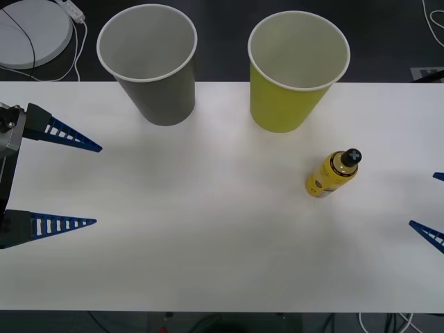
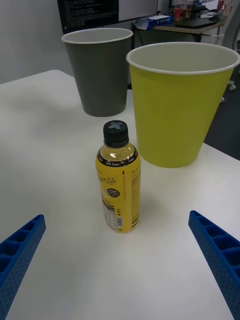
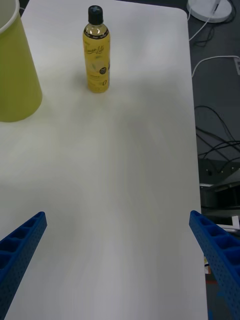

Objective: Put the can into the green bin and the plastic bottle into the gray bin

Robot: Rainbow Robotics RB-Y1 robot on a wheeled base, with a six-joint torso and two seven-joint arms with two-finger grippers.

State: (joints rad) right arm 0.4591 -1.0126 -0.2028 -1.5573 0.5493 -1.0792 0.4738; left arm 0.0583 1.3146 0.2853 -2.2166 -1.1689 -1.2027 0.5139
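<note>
Firstly, from the front camera, the white table (image 1: 208, 243) carries two big paper cups at its far edge: the gray bin (image 1: 149, 62) stands on the robot's left side and the green bin (image 1: 297, 69) on the right side, both upright and well apart from each other. The plastic bottle (image 1: 333, 173) stands upright on the table near the green bin, a little closer to the robot and a little more to the right, not touching it. The left gripper (image 1: 83, 184) is at the left edge of the table, its two blue ribbed fingers spread wide and holding nothing. The right gripper (image 1: 437, 208) is at the right edge, where its blue finger tips are also apart and hold nothing. A round white object (image 1: 31, 31) with a cable lies on the floor behind the table at the left. From the right wrist camera, the bottle (image 2: 118, 177) stands directly ahead between the two blue fingers (image 2: 215, 250), which are released and do not touch it; the green bin (image 2: 180, 105) is just behind it and the gray bin (image 2: 99, 70) is farther back. From the left wrist camera, the bottle (image 3: 96, 50) stands far across the table, the green bin (image 3: 15, 75) is near it, and the blue fingers (image 3: 22, 245) are wide open over the bare table.
</note>
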